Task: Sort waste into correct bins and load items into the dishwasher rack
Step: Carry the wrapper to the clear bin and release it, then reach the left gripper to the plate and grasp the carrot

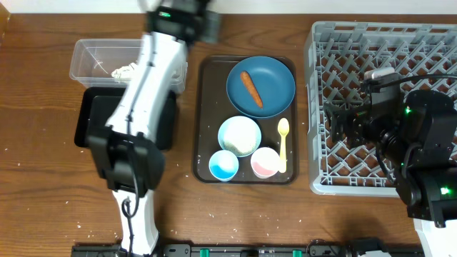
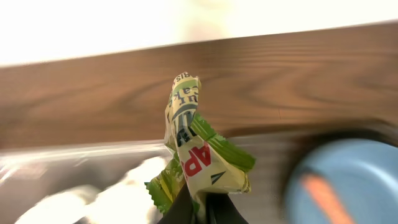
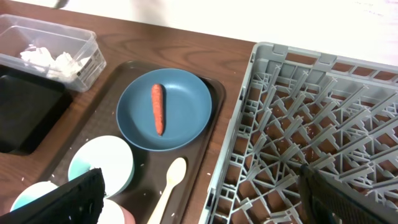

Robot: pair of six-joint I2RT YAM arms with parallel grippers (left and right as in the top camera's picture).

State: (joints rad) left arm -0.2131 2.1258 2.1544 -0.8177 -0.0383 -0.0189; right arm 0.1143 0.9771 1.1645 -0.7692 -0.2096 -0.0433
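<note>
Now the left gripper (image 2: 202, 211) is clenched on the crumpled green-yellow plastic wrapper (image 2: 193, 146), held left of the round dark-blue plate (image 1: 277, 75) (a small orange carrot (image 1: 251, 89) lies on it). Right of that plate, the right gripper (image 3: 199, 180) gapes, empty.

orange carrot (image 1: 250, 88), dark-blue plate (image 1: 278, 77), green-yellow wrapper (image 2: 196, 152)

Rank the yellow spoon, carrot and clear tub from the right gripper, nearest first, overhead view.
From the right gripper:
1. Yellow spoon, tray's right edge.
2. Carrot, on the blue plate.
3. Clear tub, far left.
</note>
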